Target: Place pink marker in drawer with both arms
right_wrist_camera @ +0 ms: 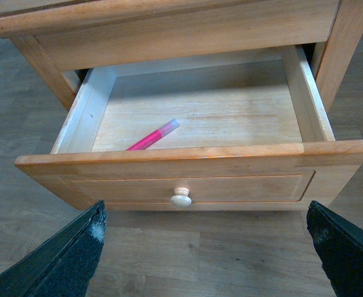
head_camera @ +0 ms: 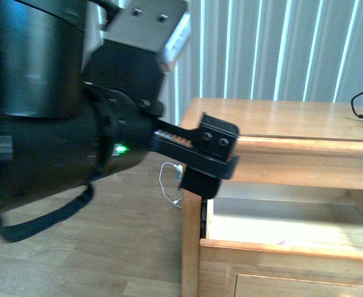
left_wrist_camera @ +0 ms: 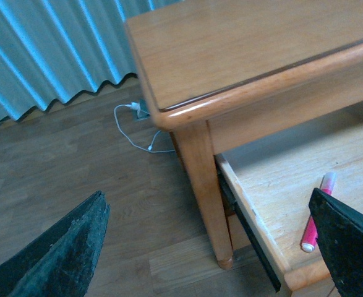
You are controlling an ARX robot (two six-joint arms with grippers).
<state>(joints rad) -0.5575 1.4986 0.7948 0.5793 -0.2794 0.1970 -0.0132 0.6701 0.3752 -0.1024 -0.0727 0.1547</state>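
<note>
Honey-coloured wood fills the front view: the table (head_camera: 292, 120) stands with the drawer (head_camera: 292, 247) pulled out beneath its top. The left claw (head_camera: 211, 158) hangs at the table's corner, just above the drawer's side; how its jaws stand cannot be judged from here.

From the left wrist, the dark fingers (left_wrist_camera: 57, 253) stand wide apart and hold nothing. The pink marker (left_wrist_camera: 317, 210) lies flat on the drawer's floor, near the drawer's front.

From the right wrist, the right claw (right_wrist_camera: 206, 207) is likewise spread and empty, facing the drawer's front and its round knob (right_wrist_camera: 181, 197). The marker lies inside, just behind the drawer's front panel.

The placing looks done, and what seems left is closing. That calls for a square push on the drawer's front, with the left arm out of the drawer's path.
</note>
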